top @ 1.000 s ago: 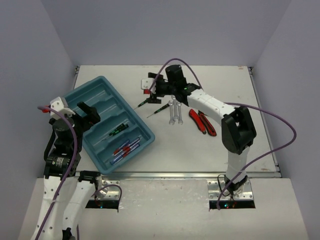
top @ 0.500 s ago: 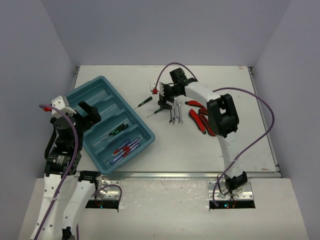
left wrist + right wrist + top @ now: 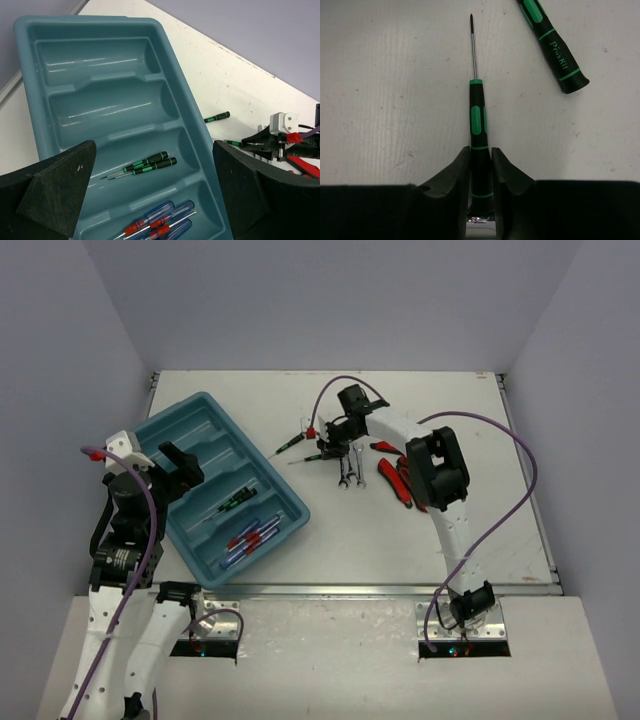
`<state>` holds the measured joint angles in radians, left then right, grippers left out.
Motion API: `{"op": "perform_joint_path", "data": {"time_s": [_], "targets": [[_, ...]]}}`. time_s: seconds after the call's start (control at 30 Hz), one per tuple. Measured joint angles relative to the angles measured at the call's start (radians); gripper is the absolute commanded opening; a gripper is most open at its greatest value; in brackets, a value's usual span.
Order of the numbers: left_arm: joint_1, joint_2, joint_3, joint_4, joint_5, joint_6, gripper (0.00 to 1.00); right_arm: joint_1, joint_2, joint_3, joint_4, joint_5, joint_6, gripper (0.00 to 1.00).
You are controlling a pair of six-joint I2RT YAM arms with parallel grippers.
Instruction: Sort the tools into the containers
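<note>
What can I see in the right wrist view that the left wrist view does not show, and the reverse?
Only the right wrist view shows up close the right gripper closed on the handle of the held screwdriver, and the lettering on the loose screwdriver. Only the left wrist view shows the tray, two black-handled screwdrivers in one compartment and blue-and-red screwdrivers in the next. Both show the held screwdriver and the loose screwdriver beside it.
</note>
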<state>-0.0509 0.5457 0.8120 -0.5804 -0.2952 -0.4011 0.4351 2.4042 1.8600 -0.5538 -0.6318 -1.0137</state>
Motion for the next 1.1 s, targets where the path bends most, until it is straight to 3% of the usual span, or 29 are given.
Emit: {"op": "perform_joint_path", "data": {"time_s": [0.27, 0.6, 1.1], "targets": [[0.000, 0.000, 0.000, 0.000, 0.006, 0.000, 1.00, -0.001, -0.046, -0.084, 0.031, -0.005, -0.059, 0.00], [0.000, -0.001, 0.000, 0.000, 0.008, 0.000, 1.00, -0.001, -0.204, -0.232, 0.047, 0.043, -0.068, 0.00], [0.000, -0.025, 0.000, 0.000, -0.016, 0.000, 1.00, 0.030, -0.543, -0.439, 0.407, 0.149, 0.200, 0.00]]}}
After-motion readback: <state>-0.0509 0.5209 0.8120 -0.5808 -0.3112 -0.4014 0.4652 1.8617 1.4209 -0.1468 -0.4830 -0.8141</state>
